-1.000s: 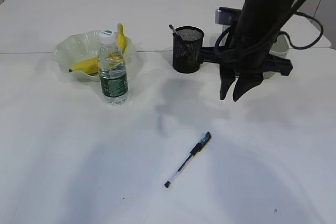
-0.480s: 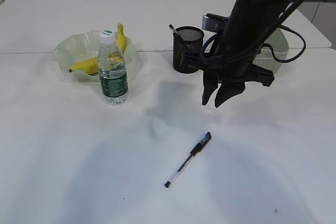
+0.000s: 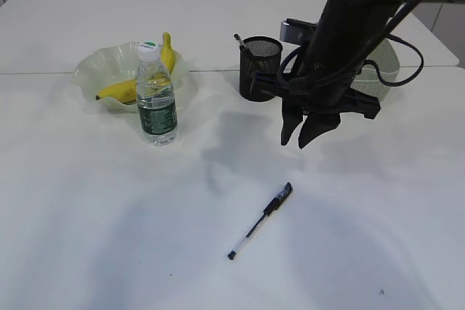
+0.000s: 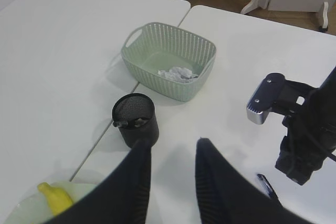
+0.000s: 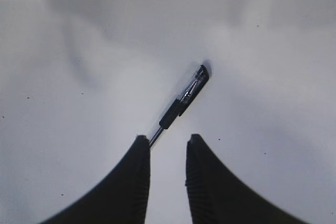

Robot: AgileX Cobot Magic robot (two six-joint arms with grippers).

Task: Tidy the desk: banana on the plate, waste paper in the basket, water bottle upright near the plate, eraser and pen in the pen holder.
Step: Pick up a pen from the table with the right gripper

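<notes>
Leftward since the earlier frame, the right tool [image 3: 304,138] hangs spread and empty above the pen [image 3: 259,221]. Pen pickup is underway; next it must descend and straddle the barrel.

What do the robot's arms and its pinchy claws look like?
The right arm is thick and matte black, with looping black cables and a small silver-grey camera box on its wrist. Each gripper, right and left, ends in two curved, tapering black fingers like a beak.

Black right arm [image 3: 356,27], looped black cables, silver-grey camera block (wrist-mounted), tapered ribbed black fingers [image 5: 137,182]
</notes>
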